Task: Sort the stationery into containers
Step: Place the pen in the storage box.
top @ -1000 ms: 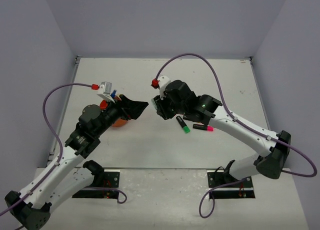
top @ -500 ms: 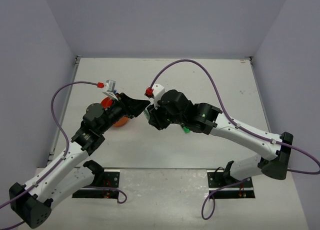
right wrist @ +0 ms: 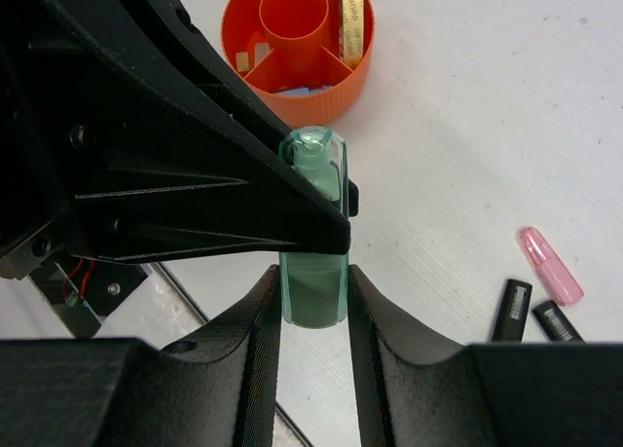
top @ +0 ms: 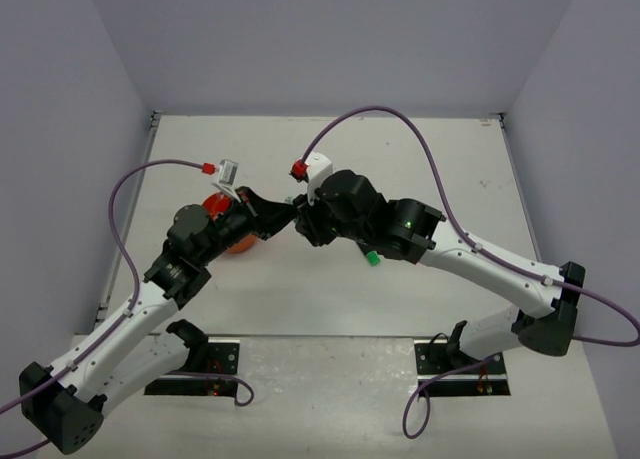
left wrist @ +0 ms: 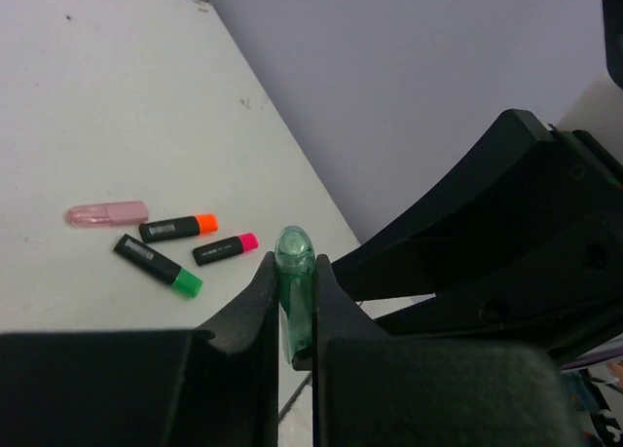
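Note:
A translucent pastel green bar [right wrist: 313, 281] hangs in the air between both arms. My right gripper [right wrist: 312, 272] is shut on its lower end. My left gripper [left wrist: 294, 268] is shut on the same green bar [left wrist: 293, 252], whose rounded tip pokes out past the fingertips. In the top view the left gripper [top: 283, 212] and right gripper [top: 305, 222] meet tip to tip, right of the orange tub [top: 238, 243]. The tub [right wrist: 321, 96] has divider compartments holding a band ring [right wrist: 352, 18] and small pieces.
On the table lie a pink bar [left wrist: 107, 213] and three black highlighters with orange [left wrist: 178, 228], pink [left wrist: 225, 248] and green [left wrist: 158, 265] ends. The right arm covers most of them from above; only the green end [top: 372, 258] shows.
My right arm carried the green bar left to the left gripper. The left jaws, wide open a second ago, have closed on the bar.

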`<act>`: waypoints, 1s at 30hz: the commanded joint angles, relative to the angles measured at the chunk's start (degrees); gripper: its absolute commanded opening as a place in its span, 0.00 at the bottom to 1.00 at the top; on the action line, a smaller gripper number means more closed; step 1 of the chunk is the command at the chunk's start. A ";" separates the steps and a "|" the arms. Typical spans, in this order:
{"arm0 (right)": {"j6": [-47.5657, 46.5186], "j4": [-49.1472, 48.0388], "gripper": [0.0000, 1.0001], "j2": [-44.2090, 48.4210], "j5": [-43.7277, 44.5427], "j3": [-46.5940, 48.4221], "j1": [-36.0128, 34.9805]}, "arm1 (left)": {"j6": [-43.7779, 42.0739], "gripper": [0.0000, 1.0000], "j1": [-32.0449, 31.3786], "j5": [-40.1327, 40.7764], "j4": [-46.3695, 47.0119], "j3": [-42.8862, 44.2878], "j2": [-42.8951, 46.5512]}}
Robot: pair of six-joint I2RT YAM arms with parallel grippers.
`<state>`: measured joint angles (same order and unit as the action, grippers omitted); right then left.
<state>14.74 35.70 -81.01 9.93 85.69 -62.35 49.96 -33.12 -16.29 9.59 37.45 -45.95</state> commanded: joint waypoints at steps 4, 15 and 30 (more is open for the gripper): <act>0.68 -3.36 0.99 1.59 5.35 -2.40 -0.07 | -11.47 0.00 0.18 14.09 -15.81 9.05 -0.90; 7.55 -4.30 0.99 11.37 11.66 -19.24 4.02 | -10.29 0.00 0.19 58.68 -33.46 14.35 -12.84; 8.86 -6.89 0.99 14.94 8.31 -28.44 5.22 | -7.98 0.00 0.25 65.51 -22.60 1.33 -15.48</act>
<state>22.45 31.99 -67.13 19.09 57.66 -57.30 40.01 -33.03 44.22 -19.27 40.82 -62.16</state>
